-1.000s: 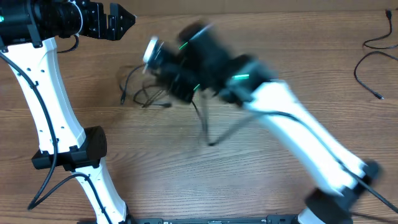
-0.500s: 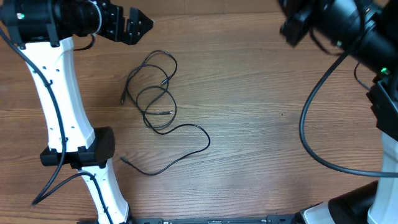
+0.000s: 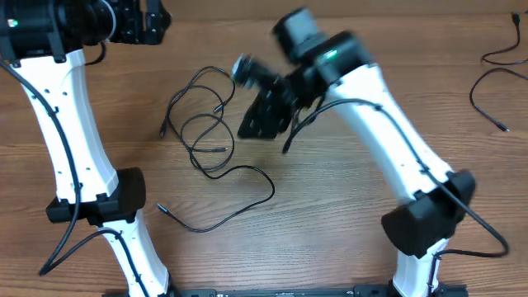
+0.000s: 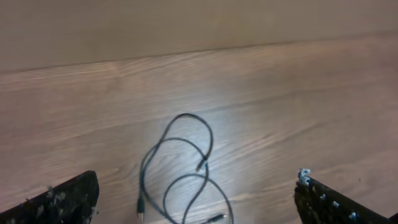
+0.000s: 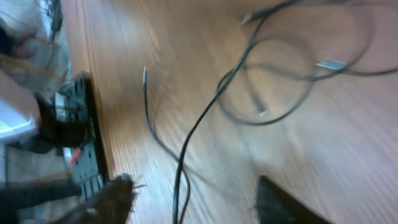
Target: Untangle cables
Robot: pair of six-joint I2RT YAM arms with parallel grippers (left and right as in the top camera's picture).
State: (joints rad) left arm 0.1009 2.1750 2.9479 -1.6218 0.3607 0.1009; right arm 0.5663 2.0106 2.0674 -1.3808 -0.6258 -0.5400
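Observation:
The tangled cables (image 3: 206,136) lie in overlapping black loops left of centre on the wooden table, one long tail curling toward the front. My left gripper (image 3: 153,21) hovers open behind them. In the left wrist view the loops (image 4: 186,155) show between its two wide-apart fingers (image 4: 68,199), well below them. My right gripper (image 3: 260,115) is blurred just right of the tangle. Its wrist view shows both dark fingers (image 5: 109,202) apart with a black cord (image 5: 183,168) running between them, not clamped, and the loops (image 5: 267,93) beyond.
Two separate black cords (image 3: 491,87) lie near the table's far right edge. The left arm's white column and base (image 3: 91,206) stand at the front left, the right arm's base (image 3: 425,219) at the front right. A dark rail (image 5: 90,149) runs along the table's front edge.
The right arm was blurred at the tangle, swung to the far right corner, and has come back beside it. Its jaws now stand apart. The left gripper shifted slightly left.

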